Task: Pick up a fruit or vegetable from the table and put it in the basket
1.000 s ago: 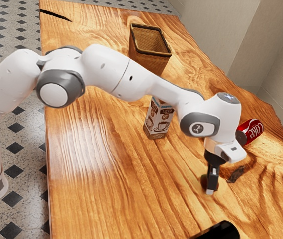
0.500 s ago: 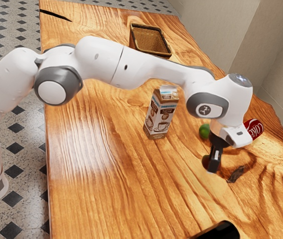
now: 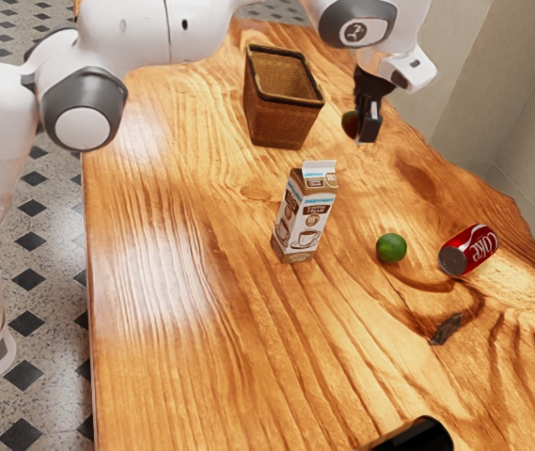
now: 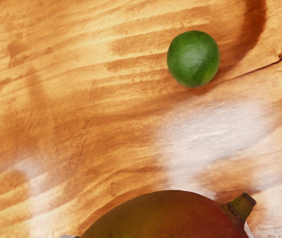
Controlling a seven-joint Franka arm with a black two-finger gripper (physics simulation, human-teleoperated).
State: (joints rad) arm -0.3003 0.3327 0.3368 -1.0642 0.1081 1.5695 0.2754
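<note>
High above the table, the black gripper (image 3: 366, 130) is shut on a mango (image 3: 350, 123), whose dark reddish-green side shows beside the fingers. The mango (image 4: 168, 218), with its short stem, looms large at the wrist view's lower edge. A brown wicker basket (image 3: 281, 120) stands upright on the table at the far end, to the exterior view's left of the gripper. The green lime (image 3: 391, 247) lies on the wood; the wrist view has that lime (image 4: 194, 58) too.
A coffee creamer carton (image 3: 302, 216) stands mid-table. The red Coke can (image 3: 469, 250) lies on its side near the lime. A small dark brown piece (image 3: 447, 328) and a black object (image 3: 417, 437) are nearer the camera.
From low over the table, my hand has risen and moved toward the basket's end, carrying the mango. The lime and the whole basket front are now uncovered by the arm.
</note>
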